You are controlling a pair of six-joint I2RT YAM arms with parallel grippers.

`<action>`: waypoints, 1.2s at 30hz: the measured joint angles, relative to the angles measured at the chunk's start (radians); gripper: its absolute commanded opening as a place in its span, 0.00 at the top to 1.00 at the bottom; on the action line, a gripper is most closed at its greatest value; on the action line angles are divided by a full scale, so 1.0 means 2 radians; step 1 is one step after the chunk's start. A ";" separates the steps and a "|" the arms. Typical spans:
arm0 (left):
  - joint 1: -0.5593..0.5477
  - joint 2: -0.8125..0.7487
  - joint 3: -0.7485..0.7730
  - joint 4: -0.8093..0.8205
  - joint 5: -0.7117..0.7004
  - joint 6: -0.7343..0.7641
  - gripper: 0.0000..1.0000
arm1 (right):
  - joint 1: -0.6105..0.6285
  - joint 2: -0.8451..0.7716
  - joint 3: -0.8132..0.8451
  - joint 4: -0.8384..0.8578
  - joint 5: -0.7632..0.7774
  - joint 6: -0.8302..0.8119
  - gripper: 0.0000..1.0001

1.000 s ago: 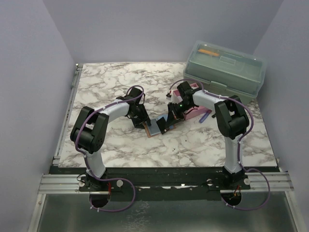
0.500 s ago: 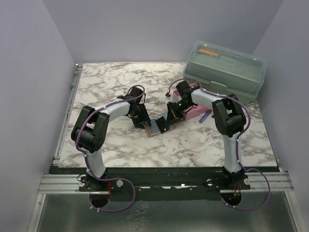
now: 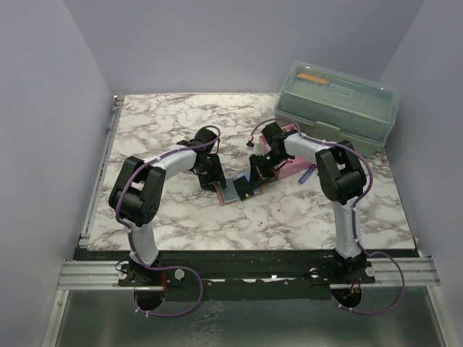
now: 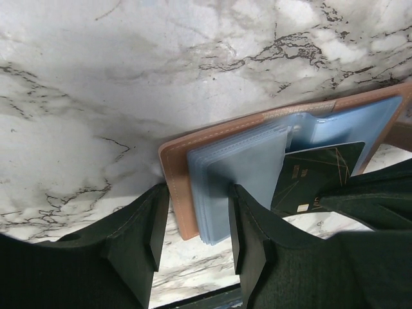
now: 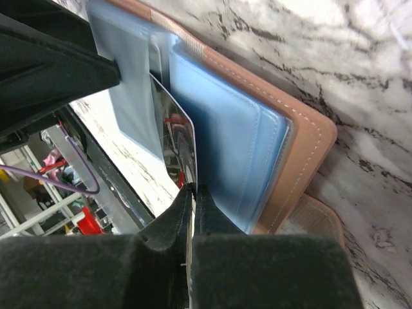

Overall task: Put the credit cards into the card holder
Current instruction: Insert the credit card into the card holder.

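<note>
Over the last second the left arm's elbow and wrist edge a little to the right, and the right arm's elbow drifts slightly left. The card holder (image 3: 228,194) keeps its place on the marble table (image 3: 166,123), between the two wrists near the middle.

The holder lies open and flat, inside face up. In the top view its long axis runs roughly left to right, rising slightly toward the right arm. Its reddish-brown cover frames a stack of blue plastic sleeves (image 4: 244,167).

A dark credit card (image 4: 315,170) with gold markings sits at the sleeves' far end. One corner of the card reaches in among the sleeves, toward the left arm. In the right wrist view the card shows almost edge-on.

The left arm bends from its base out to the right, with its wrist tipped down over the holder's left end. The left gripper (image 4: 197,193) has its fingers apart. The cover's edge and the sleeve stack show in the gap between them. Whether the fingers press on the holder cannot be told.

The right arm reaches leftward and down, in front of the pink tray (image 3: 293,168) and close to the front edge of the grey-green toolbox (image 3: 340,108). The right gripper (image 5: 192,190) is pinched tight on the near edge of the card.
</note>
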 measured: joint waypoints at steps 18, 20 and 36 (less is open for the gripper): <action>0.000 0.007 0.014 -0.009 -0.001 0.040 0.53 | 0.005 0.018 0.025 -0.002 -0.006 0.008 1.00; 0.000 0.007 0.014 -0.009 -0.001 0.040 0.53 | 0.005 0.018 0.025 0.002 -0.006 0.014 1.00; 0.004 -0.002 -0.002 0.007 0.005 0.023 0.47 | 0.006 -0.006 -0.043 0.103 -0.004 0.110 0.93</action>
